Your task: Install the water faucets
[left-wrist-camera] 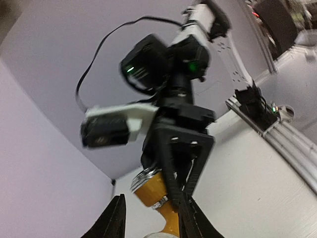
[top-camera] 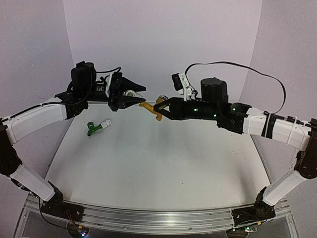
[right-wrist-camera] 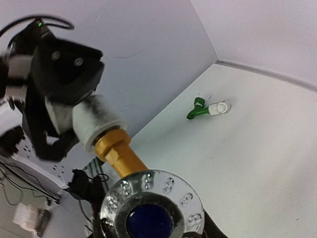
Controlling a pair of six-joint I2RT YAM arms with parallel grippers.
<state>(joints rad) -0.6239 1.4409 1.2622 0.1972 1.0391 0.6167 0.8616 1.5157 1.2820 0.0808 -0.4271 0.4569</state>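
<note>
White table [top-camera: 148, 163], lilac walls. Green tap [top-camera: 91, 129], seated in white fitting [top-camera: 105, 123], lies on table. Up and right of green tap, right gripper [top-camera: 162, 105] clamps yellow tap [top-camera: 150, 108] midair. Left gripper [top-camera: 133, 102] clamps second fitting [right-wrist-camera: 96, 124] opposite, likely for joining.

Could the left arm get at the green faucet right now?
Probably not yet: the left claw grips the fitting mated to the yellow faucet. Otherwise the green faucet lies uncovered nearby.
</note>
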